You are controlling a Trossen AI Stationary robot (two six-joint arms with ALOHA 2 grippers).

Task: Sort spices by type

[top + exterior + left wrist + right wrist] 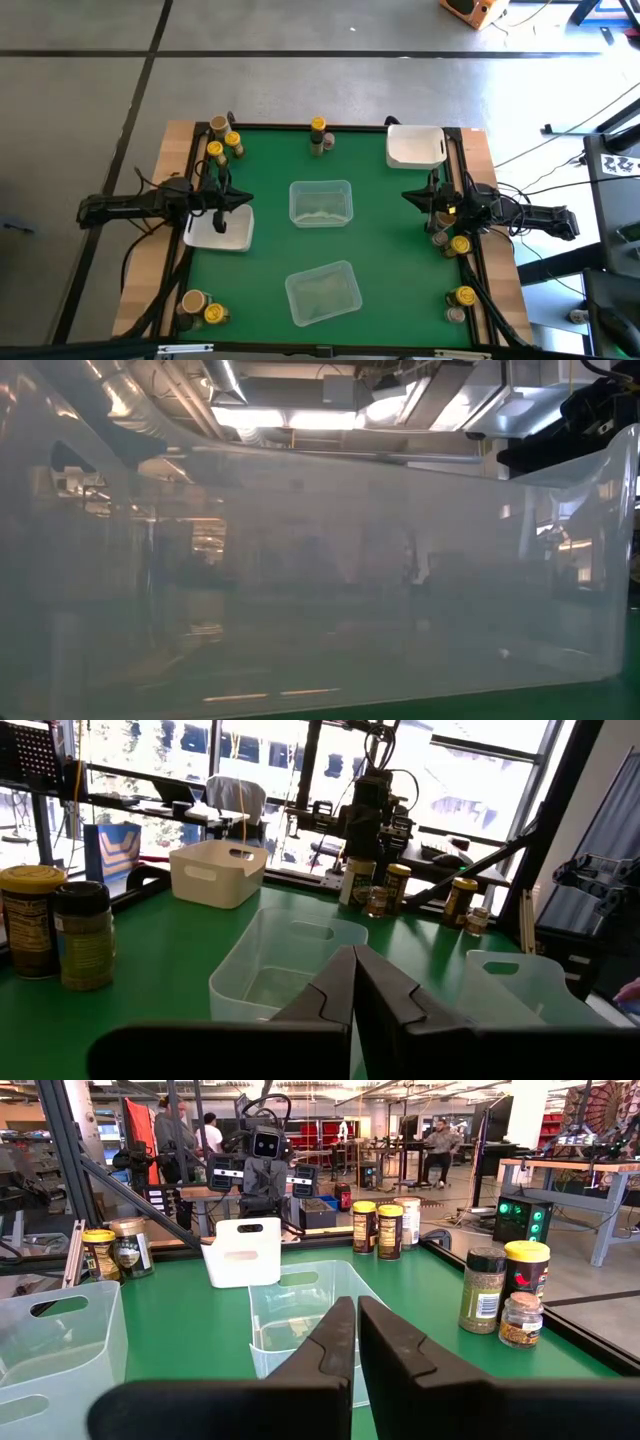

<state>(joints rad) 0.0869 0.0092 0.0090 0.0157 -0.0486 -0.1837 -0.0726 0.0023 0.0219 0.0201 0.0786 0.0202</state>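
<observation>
Both grippers, left (243,199) and right (408,195), pinched together empty, flank the clear tub (320,202); spice jars (222,144) ring it.

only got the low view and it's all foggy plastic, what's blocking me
Observer: A clear tub stands at the table's near edge, right in front of that camera.
Operator: ok, are the hands holding anything
Observer: No. Both are shut and empty: the left hand hangs at the edge of a white tray on the table's left, and the right hand is beside the spice jars on the right side.
</observation>
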